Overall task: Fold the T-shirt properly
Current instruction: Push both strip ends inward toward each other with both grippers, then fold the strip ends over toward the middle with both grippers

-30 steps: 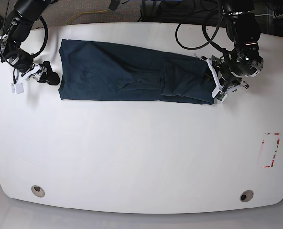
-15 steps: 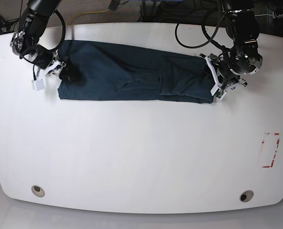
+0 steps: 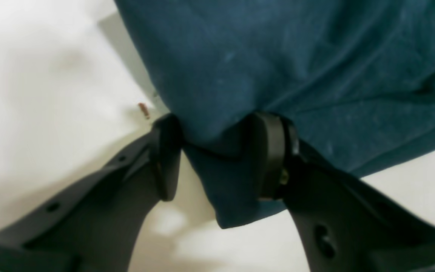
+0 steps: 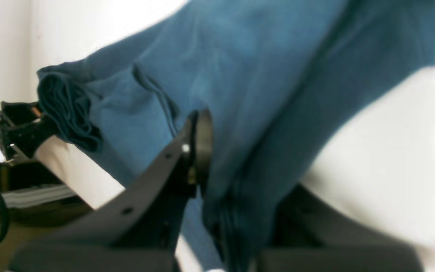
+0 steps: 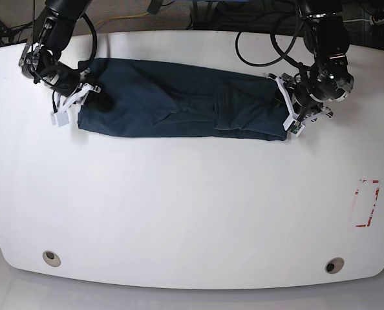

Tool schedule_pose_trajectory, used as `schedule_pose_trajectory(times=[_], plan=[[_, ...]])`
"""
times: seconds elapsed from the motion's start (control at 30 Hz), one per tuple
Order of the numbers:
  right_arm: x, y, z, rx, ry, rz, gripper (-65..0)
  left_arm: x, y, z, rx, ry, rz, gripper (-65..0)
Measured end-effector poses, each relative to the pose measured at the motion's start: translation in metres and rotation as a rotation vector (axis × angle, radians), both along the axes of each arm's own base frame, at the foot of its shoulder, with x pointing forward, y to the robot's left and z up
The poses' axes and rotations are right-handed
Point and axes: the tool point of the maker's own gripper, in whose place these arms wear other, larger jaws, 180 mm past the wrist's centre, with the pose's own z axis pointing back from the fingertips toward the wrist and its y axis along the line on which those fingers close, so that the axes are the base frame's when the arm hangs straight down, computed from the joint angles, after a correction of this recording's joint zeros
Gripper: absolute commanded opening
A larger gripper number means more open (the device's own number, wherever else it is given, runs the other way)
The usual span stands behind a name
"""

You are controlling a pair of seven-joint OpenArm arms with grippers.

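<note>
One T-shirt (image 5: 179, 106), two pincers, one table (image 5: 192, 206)

T-shirt (image 5: 179, 106) on white table (image 5: 192, 206)

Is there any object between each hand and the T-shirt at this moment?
Nothing visible stands between them. The left hand has cloth of the T-shirt pinched between its fingers, and the right hand grips the opposite end. The table around the shirt shows no other object.
</note>
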Motion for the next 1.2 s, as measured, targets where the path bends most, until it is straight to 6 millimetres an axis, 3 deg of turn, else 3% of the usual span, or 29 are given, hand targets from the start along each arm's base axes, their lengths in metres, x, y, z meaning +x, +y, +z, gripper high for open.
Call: schedule_pose_trajectory(times=[0.13,0.23,0.43,0.6,0.8,1.1,1.2], plan=[[0.004,0.000,0.025,-0.039,-0.058,-0.003,-65.0,0.000,-0.014,-0.001,-0.029,0.000,-0.008,-38.8],[0.003,0.004,0.041,-0.093,-0.081,0.018,-65.0,0.000,-0.038,-0.002,-0.051,0.003,-0.056,-38.8],[0.005,0.050,0.077,-0.121,-0.203,0.171,-65.0,-0.003,-0.086,0.000,-0.130,0.005,-0.125,-38.8],[0.000,0.087,0.082,-0.110,-0.226,0.285,-65.0,-0.003,-0.114,0.004,-0.159,-0.001,-0.182,-38.8],[-0.005,0.123,0.084,-0.039,-0.238,0.351,-65.0,-0.003,-0.124,0.005,-0.178,0.004,-0.178,-38.8],[0.009,0.148,0.097,-0.028,-0.296,0.410,-65.0,-0.004,-0.132,0.007,-0.199,0.004,-0.175,-38.8],[0.010,0.153,0.090,-0.079,-0.284,0.444,-57.5,-0.004,-0.131,0.007,-0.198,0.004,-0.175,-38.8]])
